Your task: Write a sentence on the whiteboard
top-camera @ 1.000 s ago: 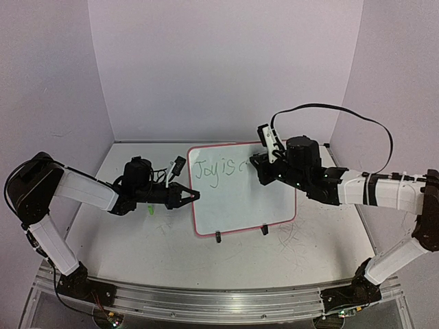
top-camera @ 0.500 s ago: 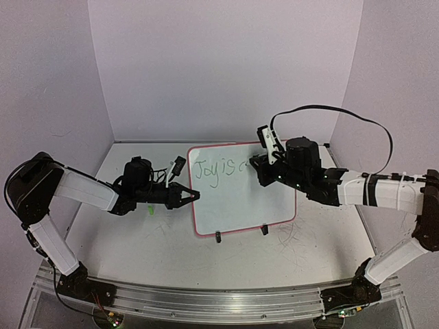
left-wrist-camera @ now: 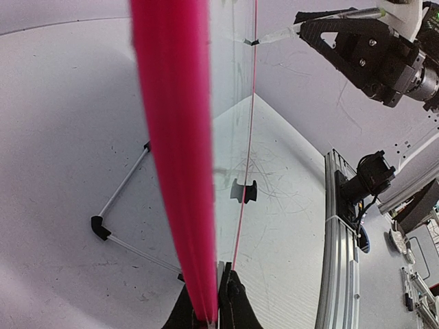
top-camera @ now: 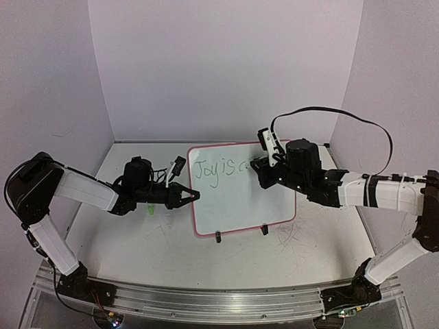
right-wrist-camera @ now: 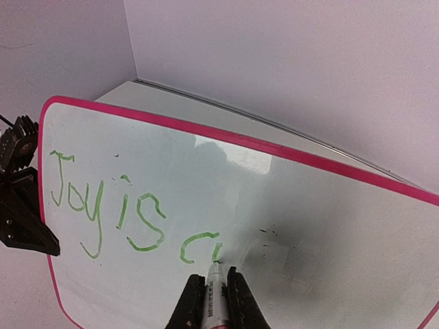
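The whiteboard [top-camera: 240, 195] stands tilted on its white tube stand [top-camera: 217, 237] at the table's middle. Green writing [top-camera: 218, 168] on it reads "Joy is c" plus a short stroke of a further letter [right-wrist-camera: 217, 251]. My left gripper [top-camera: 194, 197] is shut on the board's pink left rim [left-wrist-camera: 171, 171], its fingertips [left-wrist-camera: 233, 295] pinching the edge. My right gripper [top-camera: 259, 171] is shut on a white marker [right-wrist-camera: 214, 295]. The marker's green tip touches the board just right of the "c". The board fills the right wrist view [right-wrist-camera: 322, 219].
A small green object [top-camera: 150, 209] lies on the table under the left arm. Lilac walls close in the back and sides. An aluminium rail [top-camera: 219, 298] runs along the near edge. Grey scratch marks [top-camera: 295, 236] cover the tabletop right of the stand.
My right gripper has shifted slightly down and right with the marker, adding a short stroke after the "c". The left gripper and the board have not moved.
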`<action>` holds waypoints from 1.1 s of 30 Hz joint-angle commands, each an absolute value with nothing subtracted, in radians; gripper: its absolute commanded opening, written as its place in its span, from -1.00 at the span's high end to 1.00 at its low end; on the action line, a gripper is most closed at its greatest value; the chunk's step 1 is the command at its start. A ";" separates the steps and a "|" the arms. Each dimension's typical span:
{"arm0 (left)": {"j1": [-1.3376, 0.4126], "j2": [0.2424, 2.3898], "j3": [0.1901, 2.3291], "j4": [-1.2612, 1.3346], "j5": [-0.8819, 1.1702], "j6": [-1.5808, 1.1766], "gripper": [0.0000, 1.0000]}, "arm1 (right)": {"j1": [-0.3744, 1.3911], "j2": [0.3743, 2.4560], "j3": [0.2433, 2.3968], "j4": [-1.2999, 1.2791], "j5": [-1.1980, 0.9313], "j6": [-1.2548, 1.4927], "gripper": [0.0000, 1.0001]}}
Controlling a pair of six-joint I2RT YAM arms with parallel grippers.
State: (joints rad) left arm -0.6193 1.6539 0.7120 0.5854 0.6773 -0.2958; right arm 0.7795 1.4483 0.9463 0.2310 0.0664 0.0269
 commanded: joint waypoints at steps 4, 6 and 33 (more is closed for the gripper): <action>-0.601 1.667 0.708 0.520 0.457 -0.242 1.00 | 0.773 1.417 0.927 0.199 0.116 0.029 1.00; -0.602 1.666 0.707 0.520 0.457 -0.242 1.00 | 0.773 1.413 0.924 0.198 0.123 0.027 1.00; -0.602 1.670 0.714 0.520 0.458 -0.242 1.00 | 0.756 1.467 0.993 0.278 0.105 0.035 1.00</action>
